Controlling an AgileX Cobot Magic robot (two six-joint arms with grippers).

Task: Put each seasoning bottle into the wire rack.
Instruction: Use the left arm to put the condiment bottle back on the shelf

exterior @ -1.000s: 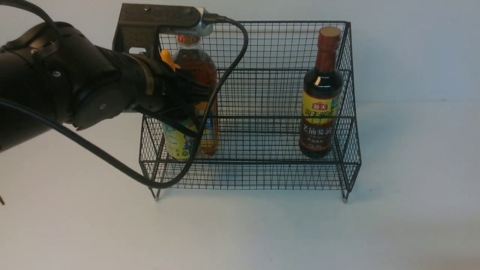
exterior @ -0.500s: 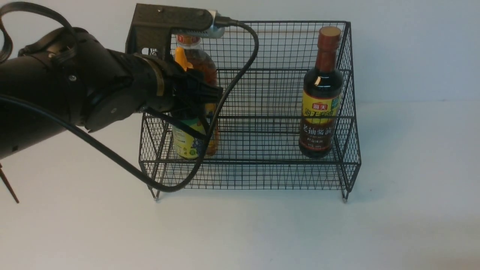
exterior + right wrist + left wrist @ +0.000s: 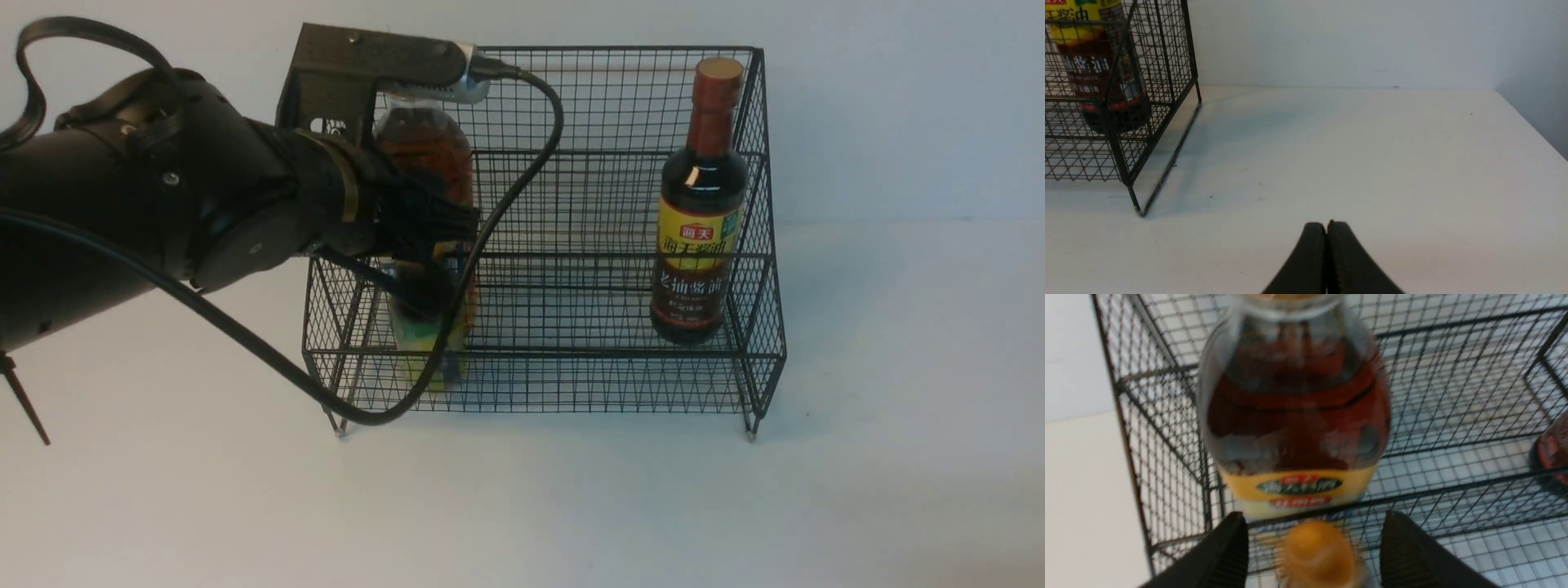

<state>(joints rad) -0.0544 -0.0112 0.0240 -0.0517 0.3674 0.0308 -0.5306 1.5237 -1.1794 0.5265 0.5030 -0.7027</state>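
While the black wire-mesh rack (image 3: 571, 245) holds glossy bottles, both end effectors (left (image 3: 1314, 547) apart — right (image 3: 1327, 232) together).

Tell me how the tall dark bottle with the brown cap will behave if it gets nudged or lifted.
The tall dark bottle is narrow and stands upright, so a high nudge may tip it. It looks nearly full, so probably heavy. It looks glossy, perhaps glass, so possibly slippery and breakable.

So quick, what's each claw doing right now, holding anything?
Left gripper: jaws spread either side of the small orange-capped bottle, with gaps showing, so apparently open.
Right gripper: shut, holding nothing, over bare table.
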